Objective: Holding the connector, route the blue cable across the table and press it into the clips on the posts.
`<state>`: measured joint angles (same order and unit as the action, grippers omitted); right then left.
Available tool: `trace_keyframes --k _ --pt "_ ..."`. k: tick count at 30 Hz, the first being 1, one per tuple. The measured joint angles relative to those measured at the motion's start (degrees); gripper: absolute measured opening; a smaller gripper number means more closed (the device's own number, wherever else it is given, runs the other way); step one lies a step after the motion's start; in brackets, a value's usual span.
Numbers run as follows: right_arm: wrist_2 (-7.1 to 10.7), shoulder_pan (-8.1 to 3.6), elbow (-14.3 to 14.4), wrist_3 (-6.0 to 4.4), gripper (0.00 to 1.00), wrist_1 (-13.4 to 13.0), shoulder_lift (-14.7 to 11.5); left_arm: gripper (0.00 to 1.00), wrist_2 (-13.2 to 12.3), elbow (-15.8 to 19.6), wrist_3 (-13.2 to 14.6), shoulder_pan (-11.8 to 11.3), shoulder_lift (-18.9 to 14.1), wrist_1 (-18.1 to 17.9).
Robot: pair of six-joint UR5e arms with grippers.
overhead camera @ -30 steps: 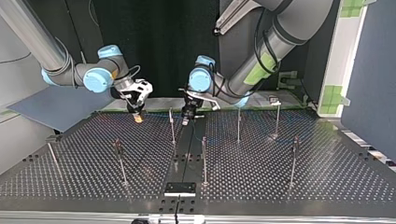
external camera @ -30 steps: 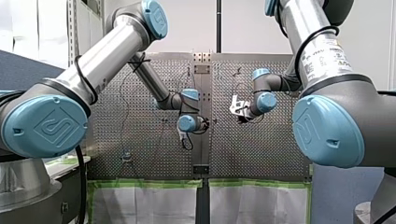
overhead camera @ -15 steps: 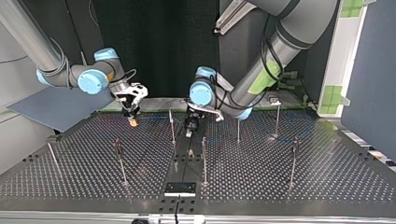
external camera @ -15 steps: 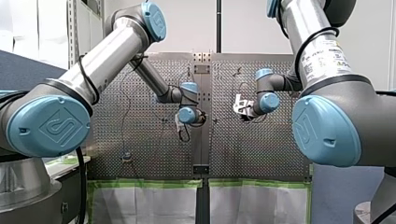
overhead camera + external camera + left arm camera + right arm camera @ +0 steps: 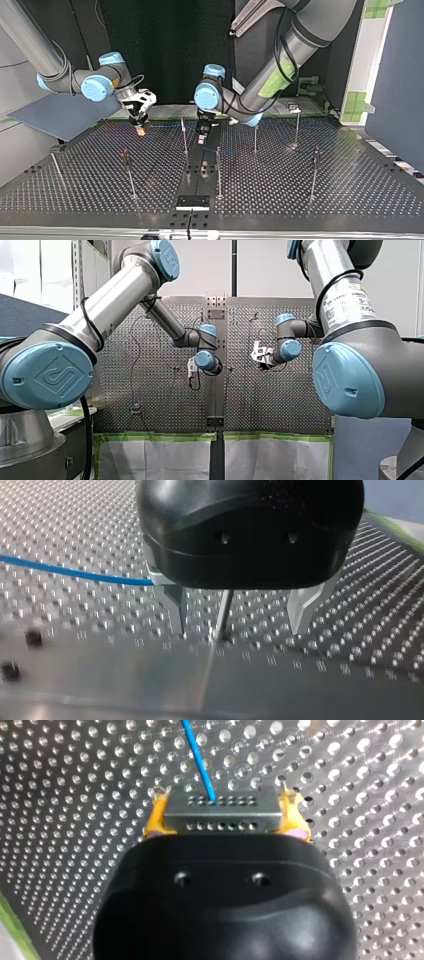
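Right wrist view: flat grey metal connector with rows of small holes lies crosswise between the yellow pads of my right gripper. The pads are closed onto its two ends. A thin blue cable leaves its far face and runs ahead over the perforated metal table. In the top view this gripper hangs at upper left, just above the table.

My left gripper, upper middle of the top view, has its metal fingers spread wide, gripping nothing. A thin metal post stands between them. The cable reaches the outer side of one finger; contact unclear.
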<state>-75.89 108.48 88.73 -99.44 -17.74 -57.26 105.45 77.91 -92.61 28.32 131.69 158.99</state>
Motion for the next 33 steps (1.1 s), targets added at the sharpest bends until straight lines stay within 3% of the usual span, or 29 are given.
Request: trace_keyframes --k 8,18,26,33 --pt "0.03 -0.42 0.01 0.01 0.00 1.08 -0.01 1.00 4.25 2.62 2.44 4.05 -4.15 4.31" --pt "0.03 -0.51 0.00 -0.03 0.00 1.27 -0.01 1.00 8.11 7.23 2.68 6.87 -8.72 8.83" --pt "0.03 -0.57 0.00 -0.03 0.00 1.30 -0.01 1.00 9.48 9.62 0.79 10.47 -10.93 6.79" --pt "0.03 -0.61 0.00 -0.02 0.00 1.32 -0.01 1.00 8.91 7.55 -2.88 14.11 -8.72 3.45"
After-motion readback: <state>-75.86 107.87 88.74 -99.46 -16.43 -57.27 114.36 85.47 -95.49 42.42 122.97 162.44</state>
